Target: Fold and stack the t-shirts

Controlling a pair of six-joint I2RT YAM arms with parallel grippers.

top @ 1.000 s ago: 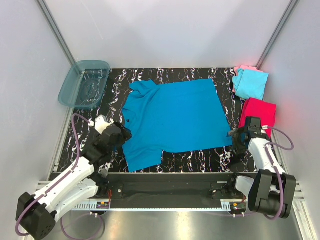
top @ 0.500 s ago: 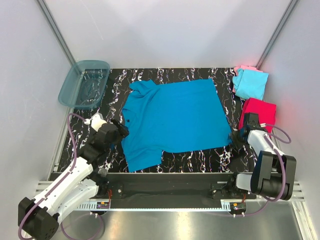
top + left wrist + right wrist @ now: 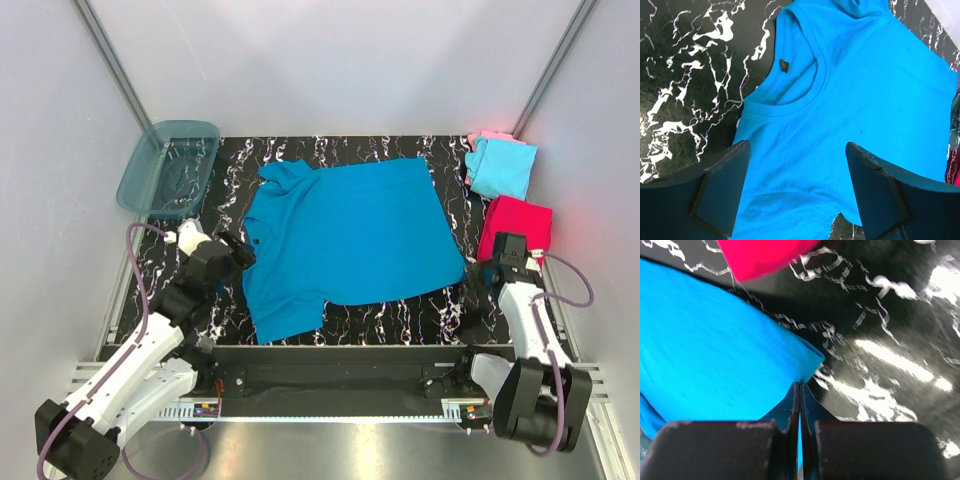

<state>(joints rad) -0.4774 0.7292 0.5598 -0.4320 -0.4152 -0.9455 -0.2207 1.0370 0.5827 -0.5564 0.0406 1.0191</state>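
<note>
The large teal-blue t-shirt (image 3: 345, 235) lies spread flat on the black marbled table (image 3: 400, 315), collar to the left. My left gripper (image 3: 238, 253) hovers open over the shirt's left side; in the left wrist view its fingers (image 3: 725, 185) straddle cloth (image 3: 850, 100) below the collar. At the shirt's near right corner, my right gripper (image 3: 478, 278) is shut on the cloth. The right wrist view shows the jaws (image 3: 800, 386) pressed together with a sliver of blue cloth (image 3: 715, 350) between them. A folded magenta-red t-shirt (image 3: 520, 225) lies just beyond, with light cyan (image 3: 500, 168) and pale pink (image 3: 485, 137) ones further back.
A translucent teal plastic tub (image 3: 168, 168) sits at the back left corner. White walls enclose the table on three sides. The magenta-red shirt (image 3: 765, 255) lies close to the right gripper. A metal rail (image 3: 330, 415) runs along the near edge.
The right gripper has closed onto the teal-blue shirt's near right corner. The left arm has drawn slightly left and back, still open.
</note>
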